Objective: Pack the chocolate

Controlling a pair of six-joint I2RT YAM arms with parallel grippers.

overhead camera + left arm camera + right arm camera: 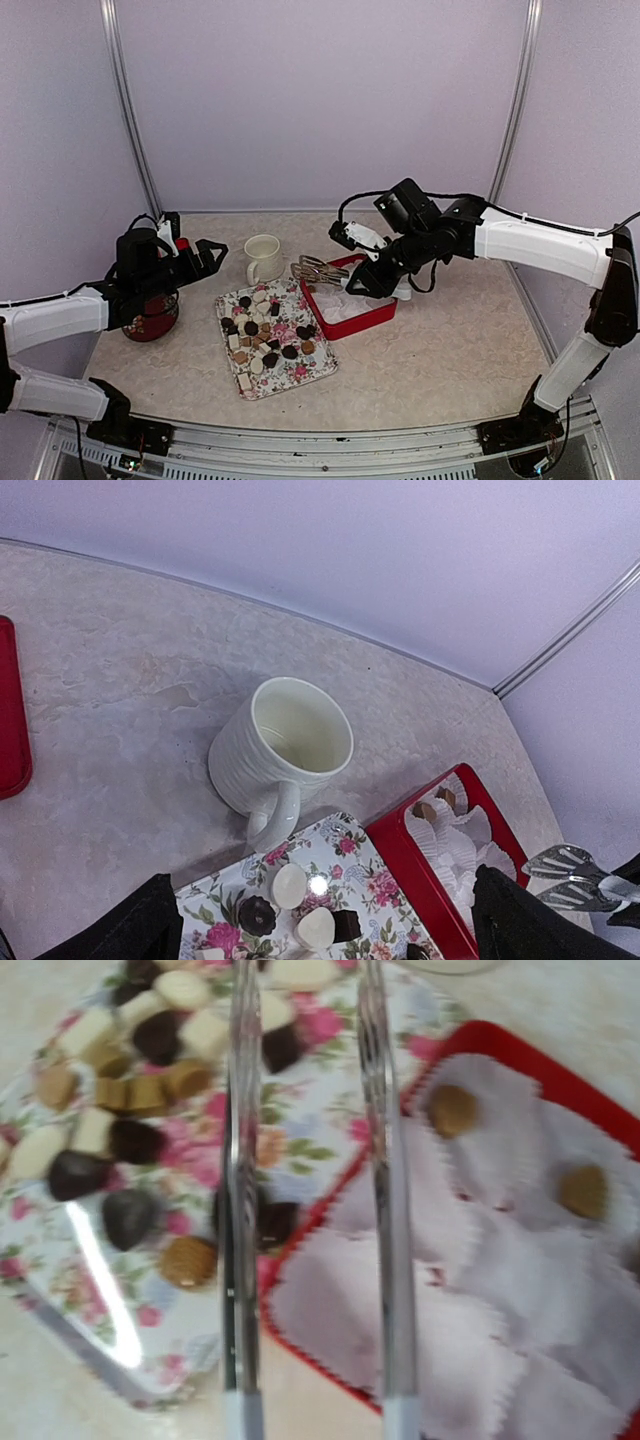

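Observation:
The chocolate [262,335] lies as several dark, tan and cream pieces on a floral tray [300,378], also seen in the left wrist view [300,910] and the right wrist view [130,1090]. Two tan pieces [453,1110] sit in white liners inside the red box [355,322]. My right gripper [368,280] is part open around metal tongs [315,268], whose arms [243,1210] hang over the tray's edge and the box. Nothing shows between the tong tips [565,865]. My left gripper [212,256] is open and empty, left of the mug, off the tray's far left corner.
A cream ribbed mug [262,258] stands upright just beyond the tray, handle toward it [285,750]. A dark red floral pot [150,320] sits under the left arm. A red lid edge [8,710] shows at the far left. Walls close in the back and sides.

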